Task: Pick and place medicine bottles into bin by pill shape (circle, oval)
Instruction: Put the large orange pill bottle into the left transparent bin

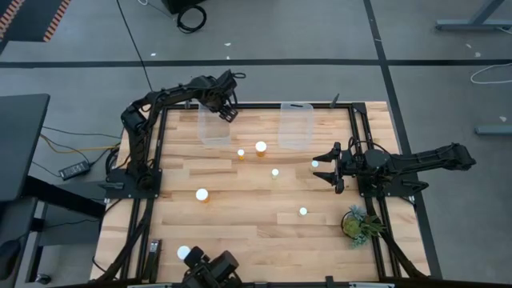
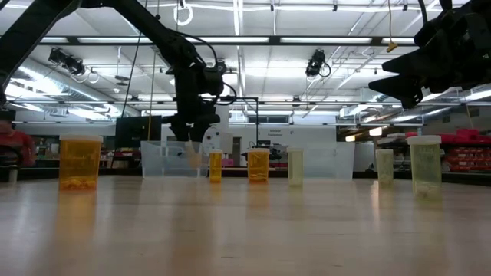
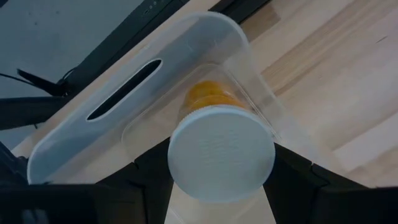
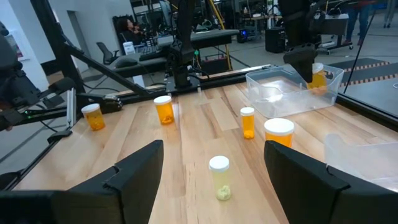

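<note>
Left wrist view shows what the other views hardly show: the left gripper [image 3: 221,180] has its dark fingers closed on a medicine bottle [image 3: 221,152] with a white cap and orange pills inside. The bottle hangs over the corner of a clear bin [image 3: 134,93]. In the high view the left gripper [image 1: 226,108] is only a dark shape at the far edge of that bin [image 1: 214,130], and the held bottle cannot be seen. A second clear bin [image 1: 295,126] sits beside it. More bottles stand on the wooden table [image 1: 248,232], like one with a wide cap [image 1: 261,147] and one near the left side [image 1: 202,194]. The right gripper [image 1: 328,166] waits over the table's right side with its jaws wide open and nothing in them. A green plant [image 1: 358,225] sits near it. The pill shapes are too small to make out.
</note>
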Controlling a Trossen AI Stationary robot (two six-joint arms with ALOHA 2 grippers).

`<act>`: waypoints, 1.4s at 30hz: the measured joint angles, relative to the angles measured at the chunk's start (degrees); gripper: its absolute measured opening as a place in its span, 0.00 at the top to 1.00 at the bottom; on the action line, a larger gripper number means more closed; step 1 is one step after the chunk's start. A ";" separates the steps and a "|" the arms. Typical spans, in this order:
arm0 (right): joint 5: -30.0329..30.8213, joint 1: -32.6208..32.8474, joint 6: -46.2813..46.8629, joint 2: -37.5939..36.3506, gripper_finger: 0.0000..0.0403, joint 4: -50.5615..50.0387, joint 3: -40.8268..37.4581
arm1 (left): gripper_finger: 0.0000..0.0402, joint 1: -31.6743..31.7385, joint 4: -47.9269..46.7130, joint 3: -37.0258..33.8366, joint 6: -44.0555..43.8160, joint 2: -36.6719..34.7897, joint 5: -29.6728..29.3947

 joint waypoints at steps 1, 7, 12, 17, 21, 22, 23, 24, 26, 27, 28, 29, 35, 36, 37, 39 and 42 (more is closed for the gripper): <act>0.00 0.00 0.00 0.00 0.29 0.00 -0.02 | 0.46 -0.11 0.03 0.00 -0.06 0.00 0.00; -0.01 0.02 0.00 -0.01 0.29 0.00 0.00 | 0.46 -0.59 0.65 0.00 -0.27 0.00 -0.86; 0.01 0.00 0.00 0.00 0.29 0.00 0.00 | 0.46 -1.46 1.21 0.00 0.06 0.00 -2.39; -0.01 0.01 0.00 0.00 0.29 0.01 -0.01 | 0.46 -2.29 1.20 0.00 0.14 0.00 -2.57; -0.01 0.00 0.00 0.00 0.29 0.00 -0.02 | 0.46 -2.43 1.18 0.00 0.05 0.00 -2.58; 0.00 0.00 0.00 -0.01 0.29 0.01 0.00 | 0.46 -2.43 1.18 0.00 -0.01 0.00 -2.60; 0.00 0.00 0.00 0.00 0.29 0.01 0.00 | 0.46 -2.40 1.18 0.00 -0.03 0.00 -2.60; -0.01 0.02 0.00 0.00 0.29 0.00 0.00 | 0.46 -2.42 1.16 0.00 -0.03 0.00 -2.83; -0.01 0.00 0.00 -0.02 0.29 0.02 -0.02 | 0.46 -2.58 2.26 -0.88 -0.04 -0.02 -3.61; -0.01 0.01 0.00 -0.01 0.29 0.01 -0.01 | 0.46 -2.66 2.48 -1.54 0.02 -0.02 -3.86; -0.01 0.02 0.00 0.00 0.29 0.00 0.00 | 0.46 -2.64 2.50 -2.30 0.22 0.01 -3.88; -0.01 0.02 0.00 -0.02 0.29 0.01 -0.01 | 0.46 -2.64 2.71 -2.91 0.48 0.03 -3.88; -0.01 0.00 0.00 0.00 0.29 0.02 0.00 | 0.47 -2.25 3.36 -3.09 0.80 -0.54 -3.86; -0.01 0.02 0.00 0.00 0.29 0.02 0.00 | 0.47 -2.19 3.54 -3.06 0.63 -0.57 -3.82; -0.01 0.02 0.00 -0.01 0.29 0.00 -0.01 | 0.47 -2.08 3.37 -3.06 0.56 -0.57 -3.77; -0.01 0.01 0.00 -0.01 0.29 0.02 -0.01 | 0.46 -1.90 3.17 -3.08 0.40 -0.55 -3.67; -0.01 0.01 0.00 -0.02 0.29 0.02 -0.02 | 0.46 -1.90 3.65 -3.08 0.40 -0.55 -3.67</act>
